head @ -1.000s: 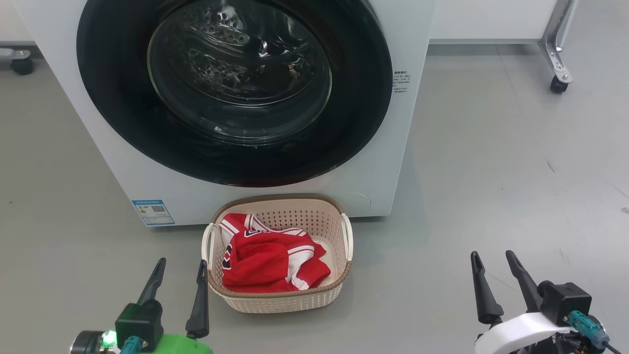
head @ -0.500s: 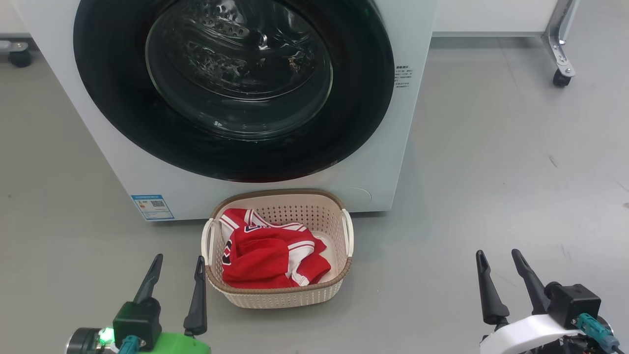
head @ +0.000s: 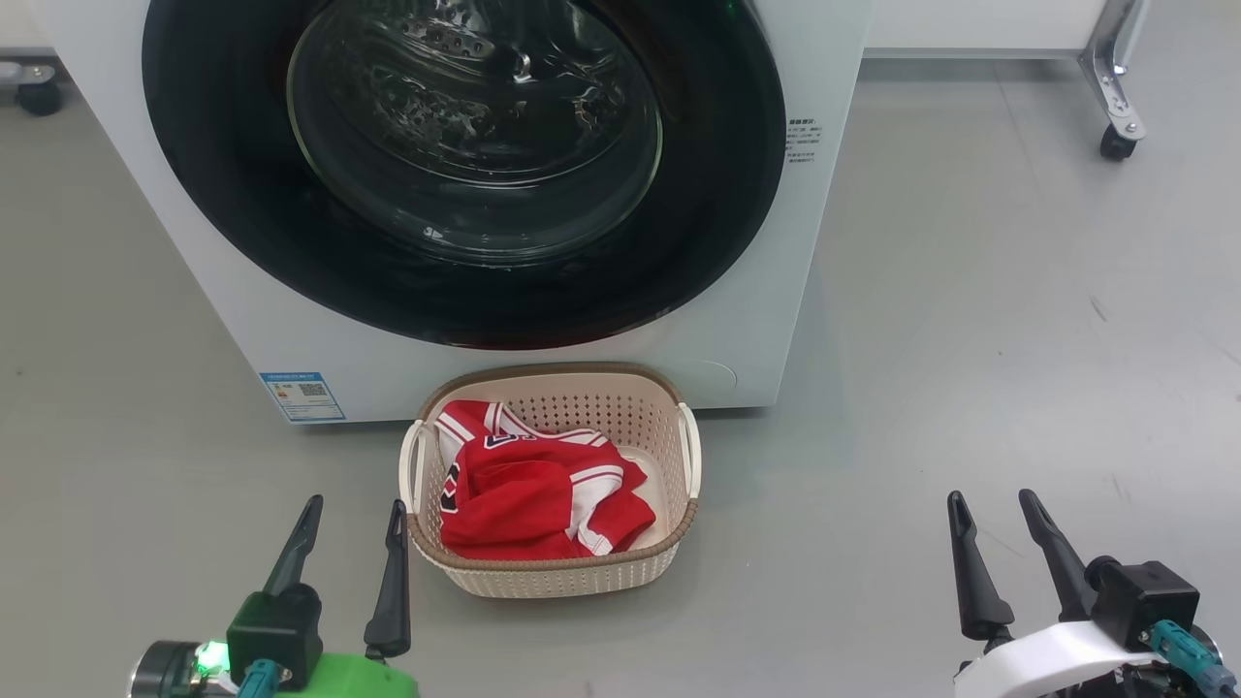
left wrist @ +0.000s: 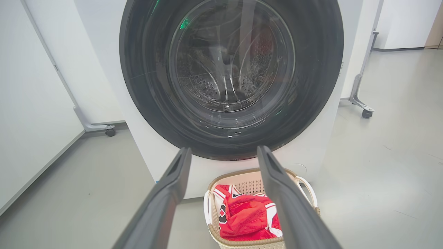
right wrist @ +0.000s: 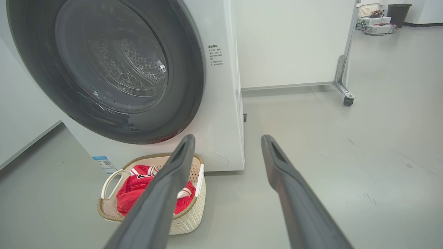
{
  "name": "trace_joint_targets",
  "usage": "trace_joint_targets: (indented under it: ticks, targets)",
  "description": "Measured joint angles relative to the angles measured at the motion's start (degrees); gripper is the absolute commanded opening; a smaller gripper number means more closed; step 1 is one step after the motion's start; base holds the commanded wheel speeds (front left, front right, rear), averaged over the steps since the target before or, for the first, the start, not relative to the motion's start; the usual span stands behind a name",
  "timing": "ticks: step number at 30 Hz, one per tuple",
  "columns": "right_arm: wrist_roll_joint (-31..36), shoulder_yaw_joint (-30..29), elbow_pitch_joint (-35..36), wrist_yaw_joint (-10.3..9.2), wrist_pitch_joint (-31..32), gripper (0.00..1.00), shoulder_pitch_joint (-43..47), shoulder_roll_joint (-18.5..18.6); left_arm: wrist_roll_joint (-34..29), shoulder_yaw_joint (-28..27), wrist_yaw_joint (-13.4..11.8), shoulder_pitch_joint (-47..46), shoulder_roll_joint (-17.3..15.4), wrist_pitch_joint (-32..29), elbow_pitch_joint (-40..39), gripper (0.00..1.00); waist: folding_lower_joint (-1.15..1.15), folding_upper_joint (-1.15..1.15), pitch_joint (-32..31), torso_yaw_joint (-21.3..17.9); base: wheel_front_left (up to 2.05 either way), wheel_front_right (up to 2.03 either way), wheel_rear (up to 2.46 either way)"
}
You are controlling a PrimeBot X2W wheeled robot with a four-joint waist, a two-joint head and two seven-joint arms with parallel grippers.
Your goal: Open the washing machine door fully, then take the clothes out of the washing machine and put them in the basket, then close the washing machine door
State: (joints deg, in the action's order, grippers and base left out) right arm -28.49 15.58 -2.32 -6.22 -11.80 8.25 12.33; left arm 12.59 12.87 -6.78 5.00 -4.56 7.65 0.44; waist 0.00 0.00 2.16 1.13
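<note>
Bright, even, sharp; glare on the door glass [head: 475, 136]; wide-angle wrist bending.

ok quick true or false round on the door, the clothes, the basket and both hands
1. The washing machine door is shut. True.
2. The clothes lie in the basket. True.
3. The basket stands off to one side of the washing machine. False: it stands on the floor right in front of it, below the door.
4. The left hand grips a garment. False: it is open and empty.
5. The right hand is open and holds nothing. True.
</note>
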Motion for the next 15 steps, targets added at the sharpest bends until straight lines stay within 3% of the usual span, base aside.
trace_joint_targets:
  ticks: [3, 4, 15]
  targets:
    - [0.2, -0.1, 0.4, -0.08, 0.2, 1.00, 0.3, 0.0, -0.1, 0.0, 0.0, 0.0, 0.0, 0.0, -0.1, 1.00, 0.00, 0.00, 0.2, 0.1, 0.00, 0.00, 0.00]
    - [0.2, -0.1, 0.6, -0.09, 0.3, 0.00, 0.4, 0.0, -0.1, 0.0, 0.0, 0.0, 0.0, 0.0, -0.2, 0.00, 0.00, 0.00, 0.2, 0.1, 0.00, 0.00, 0.00]
    - [-2.3, 0.3, -1.8, 0.49, 0.3, 0.00, 1.2, -1.8, 2.5, 1.4, 0.0, 1.9, 0.5, 0.0, 1.6, 0.00, 0.00, 0.00, 0.2, 0.1, 0.00, 0.00, 0.00]
